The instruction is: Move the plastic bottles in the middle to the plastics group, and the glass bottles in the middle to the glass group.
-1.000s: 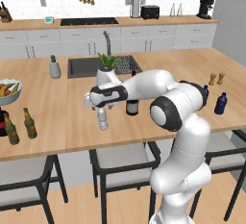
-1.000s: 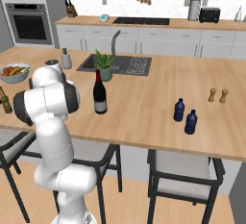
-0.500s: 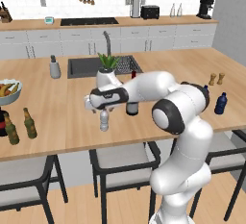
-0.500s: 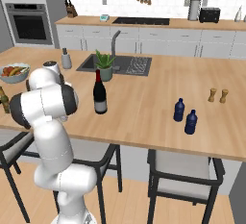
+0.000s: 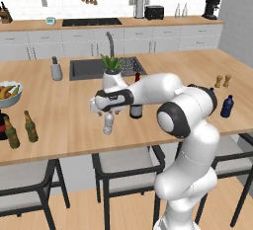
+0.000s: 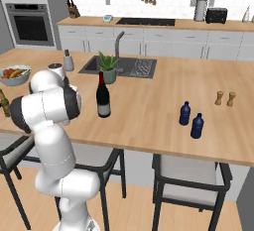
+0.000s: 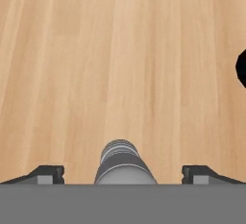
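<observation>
Two finger tips are seen at the bottom of the hand view, set wide apart with the white cap of the water bottle (image 7: pixel 121 163) between them and touching neither; the gripper (image 7: pixel 122 172) is spread open around the bottle top, with nothing held. Bare wooden counter (image 7: pixel 96 64) lies beyond in that view, and a dark shape is cut by the right edge.

From the left base view the gripper (image 5: pixel 105 111) is seen low over the near part of the counter, directly above the clear bottle (image 5: pixel 107 124), which stands upright. The wine bottle (image 5: pixel 136 106) is largely hidden there behind the forearm. Two beer bottles (image 5: pixel 30 127) stand near the counter's left edge, beside a dark bottle partly cut off by the frame, with the fruit bowl (image 5: pixel 7 95) behind them.

In the right base view the wine bottle (image 6: pixel 103 97) is shown whole, upright in the middle of the counter with its red neck and pale label. Two blue bottles (image 6: pixel 191 119) stand side by side further right, and the wooden shakers (image 6: pixel 224 98) are set apart behind them.
</observation>
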Tool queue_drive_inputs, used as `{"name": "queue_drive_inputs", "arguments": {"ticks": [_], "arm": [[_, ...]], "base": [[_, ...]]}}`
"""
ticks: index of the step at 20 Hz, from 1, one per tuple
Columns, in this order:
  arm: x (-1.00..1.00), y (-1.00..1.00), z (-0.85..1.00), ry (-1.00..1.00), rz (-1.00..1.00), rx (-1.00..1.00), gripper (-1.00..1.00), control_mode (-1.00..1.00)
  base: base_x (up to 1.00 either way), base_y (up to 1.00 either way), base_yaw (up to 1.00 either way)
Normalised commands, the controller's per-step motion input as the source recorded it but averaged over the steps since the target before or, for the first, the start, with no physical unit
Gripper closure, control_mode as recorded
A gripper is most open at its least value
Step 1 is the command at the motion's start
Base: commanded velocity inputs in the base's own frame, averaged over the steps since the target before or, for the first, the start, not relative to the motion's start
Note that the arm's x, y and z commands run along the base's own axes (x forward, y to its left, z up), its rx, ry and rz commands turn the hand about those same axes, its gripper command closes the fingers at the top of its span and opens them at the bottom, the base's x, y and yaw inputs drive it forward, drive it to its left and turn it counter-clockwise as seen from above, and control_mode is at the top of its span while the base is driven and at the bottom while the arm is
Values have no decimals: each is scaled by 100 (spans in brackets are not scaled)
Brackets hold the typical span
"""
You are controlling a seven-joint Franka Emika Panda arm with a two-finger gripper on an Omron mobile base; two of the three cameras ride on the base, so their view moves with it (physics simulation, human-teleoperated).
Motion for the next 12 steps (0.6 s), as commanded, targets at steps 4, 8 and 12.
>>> {"name": "queue_drive_inputs", "arguments": {"ticks": [4, 8, 12], "arm": [[0, -2, -31, 17, -1, 0, 100, -100], [0, 0, -26, 21, -4, 2, 100, -100], [-2, -10, -4, 6, -1, 1, 100, -100]], "base": [[0, 0, 0], [0, 0, 0], [0, 0, 0]]}}
